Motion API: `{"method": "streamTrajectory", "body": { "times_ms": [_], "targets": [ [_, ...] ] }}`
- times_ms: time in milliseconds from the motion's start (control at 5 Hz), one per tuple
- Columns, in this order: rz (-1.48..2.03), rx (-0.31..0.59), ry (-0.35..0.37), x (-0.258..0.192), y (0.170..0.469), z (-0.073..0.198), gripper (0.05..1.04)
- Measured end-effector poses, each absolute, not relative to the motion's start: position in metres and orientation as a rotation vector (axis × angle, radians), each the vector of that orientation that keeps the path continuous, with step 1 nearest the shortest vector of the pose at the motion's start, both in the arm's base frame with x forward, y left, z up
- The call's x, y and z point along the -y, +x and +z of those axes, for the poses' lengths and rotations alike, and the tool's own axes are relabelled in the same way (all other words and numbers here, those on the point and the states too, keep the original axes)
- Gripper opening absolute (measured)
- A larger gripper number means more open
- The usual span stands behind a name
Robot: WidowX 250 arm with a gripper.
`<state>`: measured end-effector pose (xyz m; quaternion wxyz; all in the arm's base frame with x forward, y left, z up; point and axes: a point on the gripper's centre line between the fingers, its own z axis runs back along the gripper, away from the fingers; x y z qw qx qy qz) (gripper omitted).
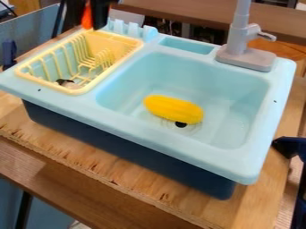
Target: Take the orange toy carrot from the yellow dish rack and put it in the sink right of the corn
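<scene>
See the black pincer (pixel 88 23) at the top edge, over the back end of the yellow dish rack (pixel 116 40), apparently pinching a bright orange piece (pixel 88 17) between dark fingers; from this angle, impossible to tell its full shape or any contact with the rack below. Treat the grip as narrow, and hold the pressure firm but no harder than needed, to prevent twisting or slipping. Before any travel, lift well clear of the rack's rim and upright prongs, and also of the pale blue scalloped posts (pixel 131 30) just beside the back corner, all likely to snag a low-hanging tip. Note the small dark-and-pale object (pixel 67 83) lying inside the rack near the front, best left undisturbed. If moving across the sink (pixel 149 134), stay high over the raised divider between rack and basin, and steer wide of the grey faucet (pixel 238 42) at the back right. Mind the yellow toy corn (pixel 173 109) lying on its side in the basin, next to the dark drain hole (pixel 181 125); with such a rounded body, probably quick to roll at a nudge. Lower slowly and straight, and avoid pressing down on the sink, set on the wooden desk (pixel 78 147).
</scene>
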<state>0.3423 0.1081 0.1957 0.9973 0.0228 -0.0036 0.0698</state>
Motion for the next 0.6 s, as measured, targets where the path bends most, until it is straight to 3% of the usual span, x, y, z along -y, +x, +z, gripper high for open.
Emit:
{"method": "streamTrajectory", "body": {
  "times_ms": [200,400,600],
  "targets": [
    [0.057,0.010,0.044,-0.087,0.345,0.208,0.494],
    [-0.039,0.014,-0.039,-0.052,0.339,0.204,0.494],
    [-0.157,-0.040,-0.111,-0.016,0.333,0.185,0.495]
  ]
}}
